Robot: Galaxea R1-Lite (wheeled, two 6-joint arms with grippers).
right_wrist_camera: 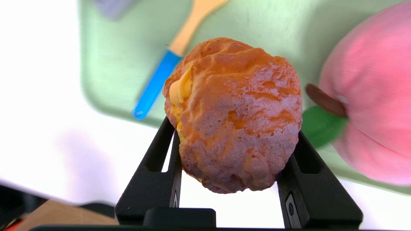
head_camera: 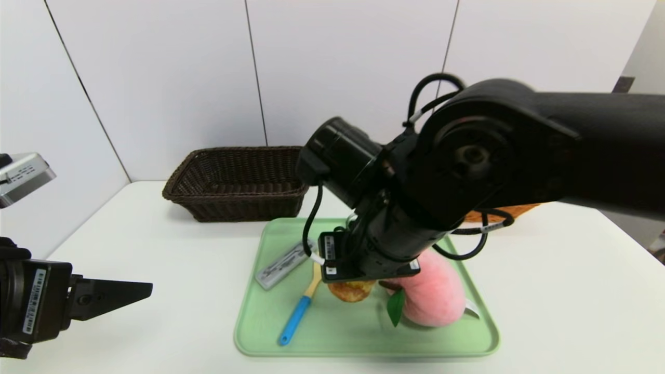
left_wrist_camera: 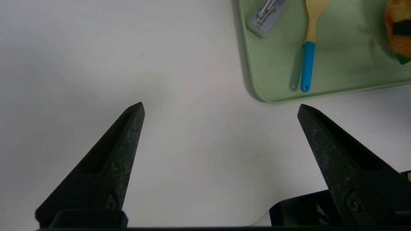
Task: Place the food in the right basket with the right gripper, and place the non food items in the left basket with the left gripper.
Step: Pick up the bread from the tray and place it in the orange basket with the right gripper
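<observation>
Head camera high, looking forward and down over white tabletop (head_camera: 156, 249), green tray (head_camera: 363, 332) near front edge, left wrist camera low, facing tray's front-left corner (left_wrist_camera: 257, 89), right wrist camera close above tray, all three share blue-handled spatula (head_camera: 297, 311)

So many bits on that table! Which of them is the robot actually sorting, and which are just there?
Part of the job:
- cream puff, clamped in the right gripper
- pink plush peach
- blue-handled spatula
- clear case
- dark wicker basket
- orange basket, mostly hidden
- left gripper, open, waiting

Just there:
- green tray
- white table
</observation>
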